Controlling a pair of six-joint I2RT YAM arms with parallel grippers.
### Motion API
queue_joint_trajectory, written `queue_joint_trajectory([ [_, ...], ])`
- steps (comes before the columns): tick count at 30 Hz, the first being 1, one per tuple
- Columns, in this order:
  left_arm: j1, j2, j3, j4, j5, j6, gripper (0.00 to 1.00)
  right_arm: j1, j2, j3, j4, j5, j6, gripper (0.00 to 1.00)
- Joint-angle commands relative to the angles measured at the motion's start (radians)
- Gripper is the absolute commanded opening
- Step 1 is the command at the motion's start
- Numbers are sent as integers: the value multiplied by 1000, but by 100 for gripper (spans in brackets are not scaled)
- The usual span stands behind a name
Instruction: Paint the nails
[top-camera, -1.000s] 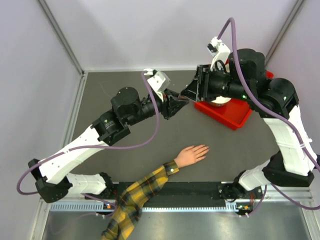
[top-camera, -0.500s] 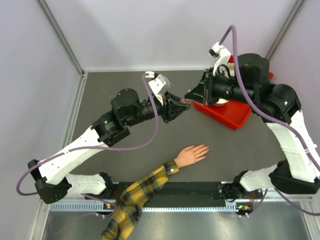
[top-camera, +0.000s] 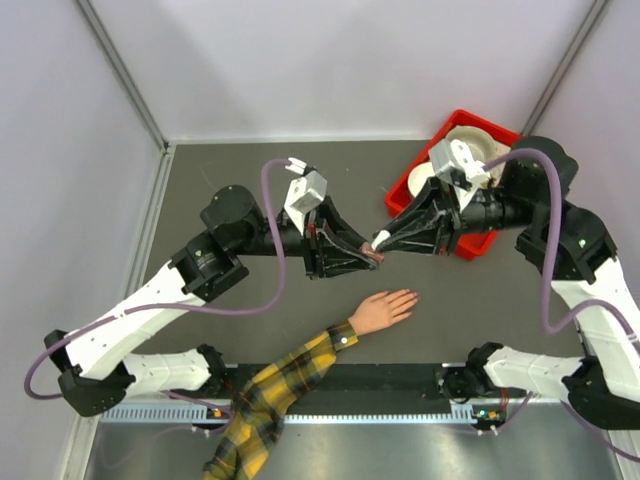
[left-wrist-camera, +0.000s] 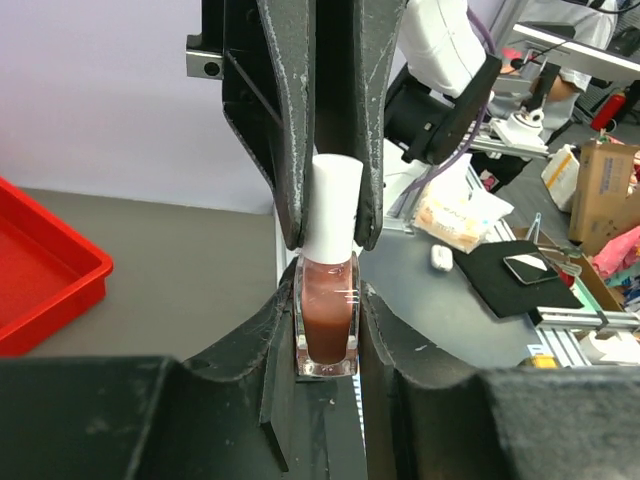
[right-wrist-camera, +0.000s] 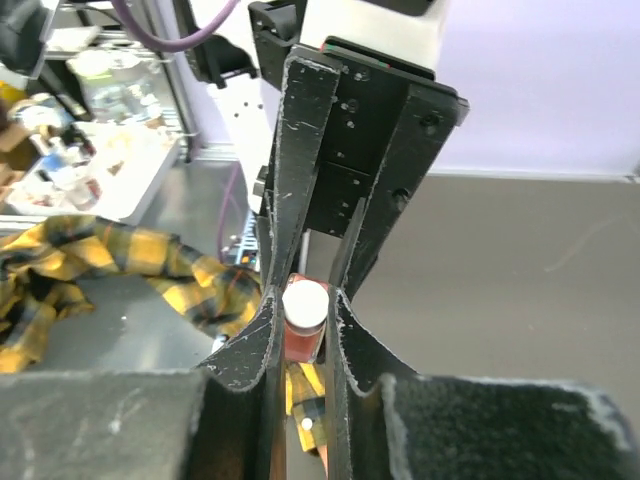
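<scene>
While the left gripper (left-wrist-camera: 327, 300) clamped the bottle (left-wrist-camera: 327, 335), the right gripper (right-wrist-camera: 305, 300) was closed beside its cap (left-wrist-camera: 332, 200), both near the mannequin hand (top-camera: 383, 309).

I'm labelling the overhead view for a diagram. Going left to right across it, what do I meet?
plaid sleeve → left end effector → nail polish bottle → right end effector → red tray. The mannequin hand spans the same stretch as the bottle, so it is left out.
</scene>
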Motion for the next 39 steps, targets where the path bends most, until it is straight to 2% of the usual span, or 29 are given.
queue_joint_trajectory([
  [1,15,-13,76,16,-70,25,0,-5,35,58,-8,-39,21,24],
  [3,14,-12,90,-31,-164,109,0,-4,20,58,6,80,130,58],
  [4,14,-10,93,-50,-271,143,0,-5,14,65,3,209,157,63],
  [6,14,-4,86,-44,-394,215,0,-5,26,128,-43,351,259,70],
  [7,14,4,83,-27,-439,237,0,-4,57,157,-69,507,303,72],
  [8,14,11,84,-19,-518,272,0,-5,72,188,-136,569,390,72],
  [10,14,34,81,1,-574,301,0,1,121,294,-211,713,466,61],
  [12,12,53,90,4,-623,341,0,45,199,419,-312,824,526,58],
  [13,12,68,95,4,-629,343,0,62,219,452,-331,929,538,58],
  [17,12,102,129,4,-623,393,0,84,291,515,-357,971,593,57],
  [20,12,103,135,2,-625,398,0,99,312,541,-390,1030,596,50],
  [23,12,91,127,4,-646,396,0,110,309,526,-393,1060,596,49],
  [25,12,84,113,2,-651,392,0,111,298,490,-370,1044,599,49],
  [28,12,80,101,4,-645,389,0,113,304,461,-333,998,616,40],
  [32,12,82,96,4,-641,378,0,113,301,435,-283,930,630,22],
  [34,12,82,99,4,-637,358,0,113,283,409,-249,870,629,18],
  [35,12,80,107,-7,-608,354,0,113,275,377,-214,844,604,9],
  [37,14,62,104,-17,-579,302,0,107,244,336,-180,775,525,0],
  [38,15,48,83,-7,-524,286,0,99,203,276,-157,749,491,0],
  [39,18,15,72,4,-487,272,0,84,171,238,-99,646,454,0],
])
